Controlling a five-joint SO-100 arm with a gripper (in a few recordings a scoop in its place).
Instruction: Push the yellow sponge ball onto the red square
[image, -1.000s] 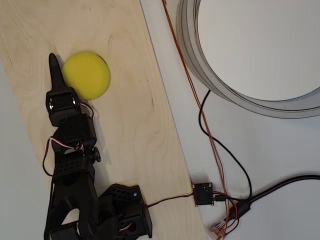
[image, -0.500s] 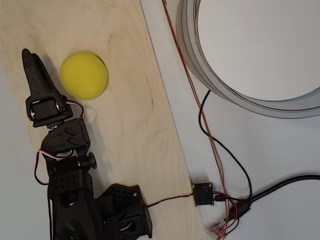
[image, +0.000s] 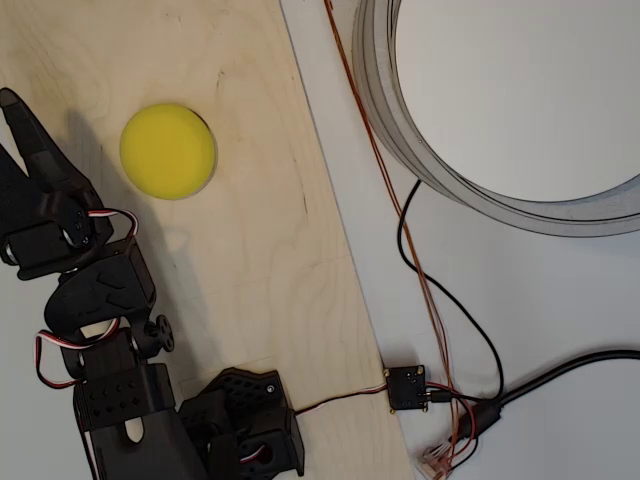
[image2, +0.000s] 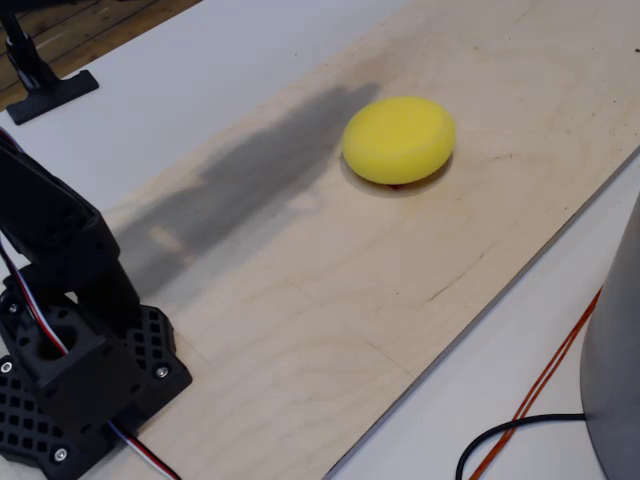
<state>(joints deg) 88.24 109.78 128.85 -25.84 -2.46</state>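
Yellow sponge ball (image: 168, 151) on plywood board (image: 270, 250), gripper (image: 20, 135) beside it

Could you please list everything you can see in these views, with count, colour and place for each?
yellow sponge ball: one, bright yellow, on the wooden board, upper left in the overhead view
red square: a red sliver under the ball's near edge in the fixed view
wooden board: one, pale plywood, lying on the white table
ring: one, large, grey, upper right overhead
cables: black and orange, right of the board
small module: one, black, at the board's lower right edge
gripper: one, black, left of the ball, apart from it
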